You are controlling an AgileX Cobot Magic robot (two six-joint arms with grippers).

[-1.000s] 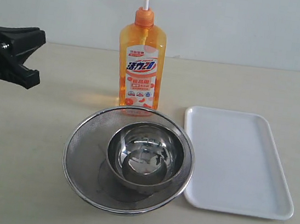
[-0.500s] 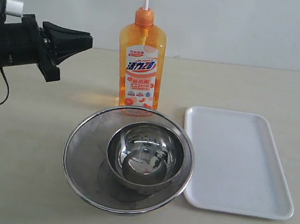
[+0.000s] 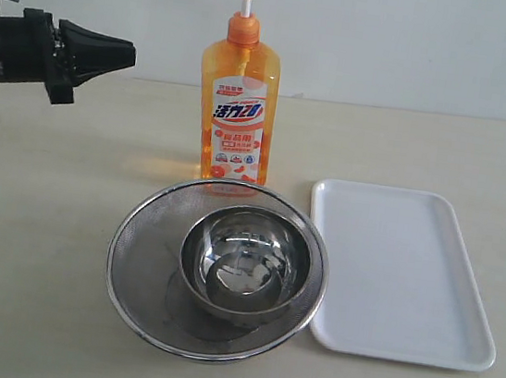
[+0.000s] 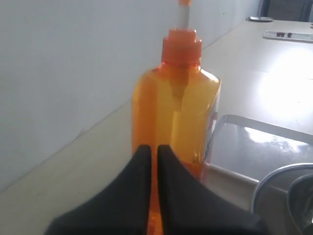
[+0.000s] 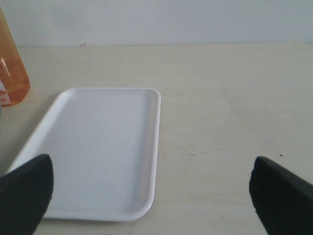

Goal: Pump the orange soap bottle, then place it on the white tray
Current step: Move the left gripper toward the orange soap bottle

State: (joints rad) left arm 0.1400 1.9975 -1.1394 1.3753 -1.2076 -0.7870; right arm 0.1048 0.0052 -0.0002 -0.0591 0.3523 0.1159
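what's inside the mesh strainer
A shiny steel bowl sits upright inside the mesh strainer, with only reflections visible in it. The strainer's floor beneath the bowl is covered, so anything there cannot be seen.

Glossy translucent plastic orange soap bottle [image 3: 235, 112], smooth white tray [image 3: 401, 269], shiny steel bowl [image 3: 244, 262], fine mesh strainer [image 3: 146, 259].

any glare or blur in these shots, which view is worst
Exterior view: sharp and even, reflections in the steel bowl, orange glow on the table by the orange soap bottle. Left wrist view: worst, glare washes out the table, left gripper dark and soft. Right wrist view: even light, right gripper blurred.
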